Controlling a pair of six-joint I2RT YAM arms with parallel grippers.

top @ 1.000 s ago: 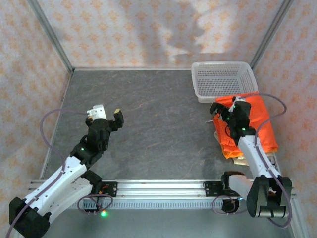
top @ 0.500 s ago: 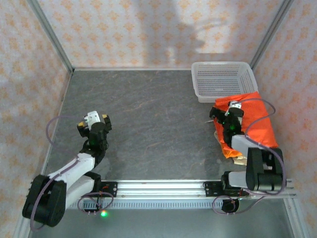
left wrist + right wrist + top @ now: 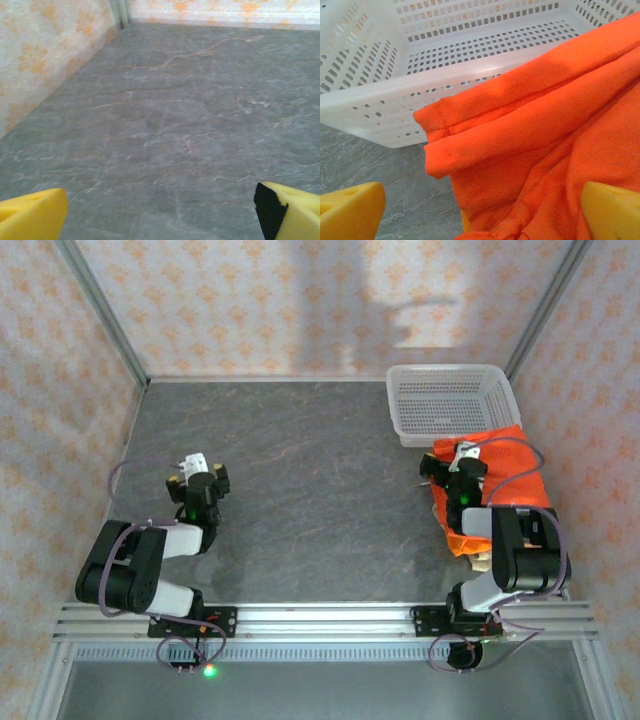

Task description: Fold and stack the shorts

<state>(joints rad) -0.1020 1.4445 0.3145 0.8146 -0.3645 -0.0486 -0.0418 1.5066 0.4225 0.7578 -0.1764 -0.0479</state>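
A pile of bright orange shorts [image 3: 510, 490] lies folded at the table's right side, with a tan edge of the beige shorts [image 3: 483, 560] peeking out beneath its near end. In the top view my right gripper [image 3: 450, 464] hovers open at the pile's far left corner. The right wrist view has the orange shorts [image 3: 545, 135] between and below my right gripper [image 3: 480, 217], whose yellow fingertips [image 3: 350, 210] stand wide apart with nothing clamped. My left gripper [image 3: 205, 476] is open over bare table at the left. In the left wrist view my left gripper [image 3: 160, 220] holds nothing.
A white perforated basket [image 3: 450, 400] stands at the back right, touching the pile's far edge; its wall [image 3: 395, 100] is close ahead of my right fingers. Patterned walls enclose the grey table [image 3: 320, 480]. Both arms are folded back near their bases.
Both arms have lowered their grippers. The left gripper is still over the mid-left of the table. The shorts pile has not moved.
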